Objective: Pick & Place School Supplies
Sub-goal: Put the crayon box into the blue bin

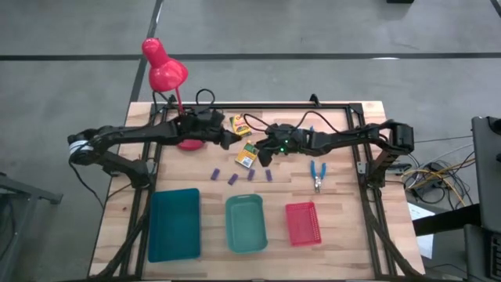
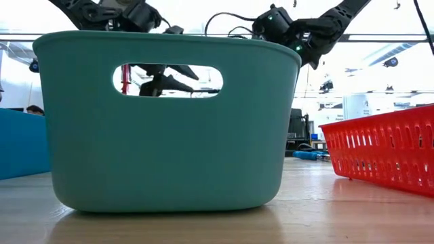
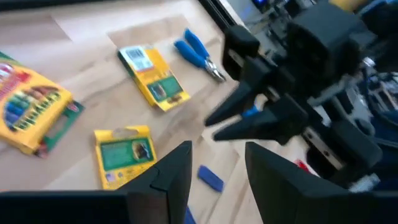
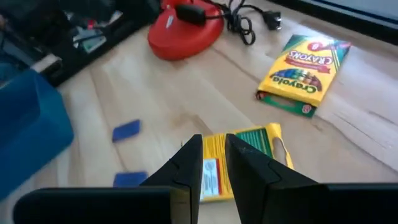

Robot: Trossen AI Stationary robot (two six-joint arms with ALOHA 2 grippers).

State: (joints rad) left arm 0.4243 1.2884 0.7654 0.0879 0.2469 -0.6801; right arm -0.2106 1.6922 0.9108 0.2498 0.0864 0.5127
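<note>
We take this for the approach step, with nothing lifted yet. Our right gripper (image 4: 211, 163) hangs just above the two crayon boxes (image 1: 247, 155) that lie a little apart, its fingers narrowed to a slim gap and holding nothing. Our left gripper (image 3: 214, 171) sits just beside them toward the red desk lamp (image 1: 164, 69), fingers spread and empty. A third crayon box (image 1: 239, 124) lies near the lamp base, farther from the trays. Four purple blocks (image 1: 232, 179) run in a row between those two boxes and the green tray (image 1: 246, 223); the blue-handled pliers (image 1: 317, 174) rest apart, beyond the right gripper.

Next, we judge, the right fingers must widen, straddle one box of the pair and close without dragging its neighbour.

Room is tight: both grippers crowd the same spot, so one should back off. The lamp cord (image 4: 245, 25) lies close by.
</note>
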